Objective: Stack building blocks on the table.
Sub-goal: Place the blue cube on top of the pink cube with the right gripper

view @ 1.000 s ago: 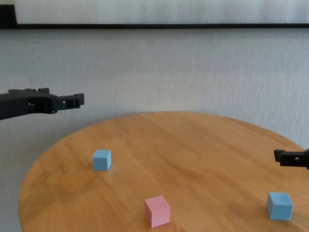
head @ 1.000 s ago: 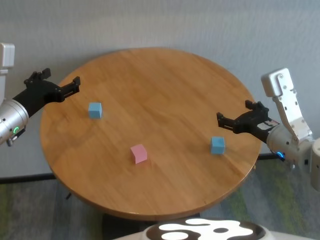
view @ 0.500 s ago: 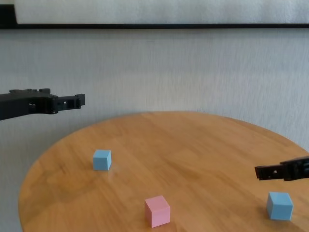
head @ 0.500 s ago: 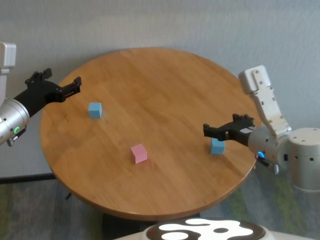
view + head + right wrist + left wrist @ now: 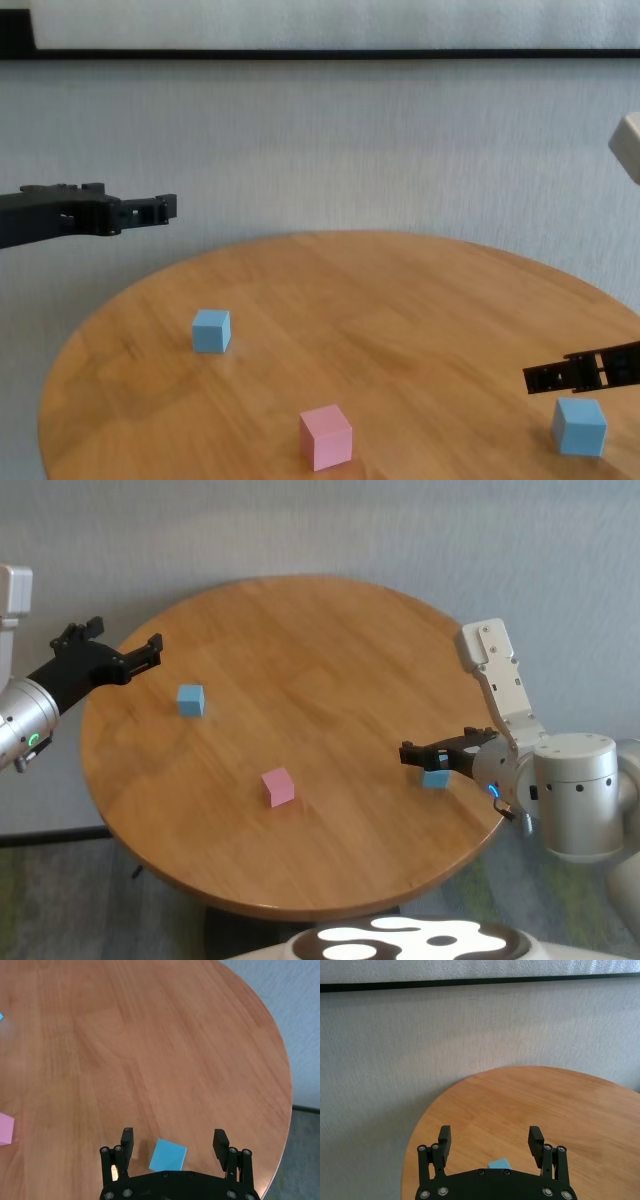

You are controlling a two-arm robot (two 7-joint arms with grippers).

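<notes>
The left end effector point(image 5: 125, 658) hangs over the table's point(image 5: 300, 630) rim at about ten o'clock, fingers point(image 5: 444, 1136) spread wide with nothing between them. Just inside it, toward the centre, one light blue block point(image 5: 190, 700) rests flat on the wood; the left wrist view catches only its top edge below the spread fingers. The pale pink block point(image 5: 277, 787) sits apart from it, near six o'clock of the table's middle. At about four o'clock, close to the rim, lies the second light blue block point(image 5: 435, 776). The right end effector point(image 5: 425, 755) hovers right above it, fully open and gripping nothing; in the right wrist view the block shows between its two fingers point(image 5: 127, 1137), untouched. All three blocks stand singly, none stacked.
</notes>
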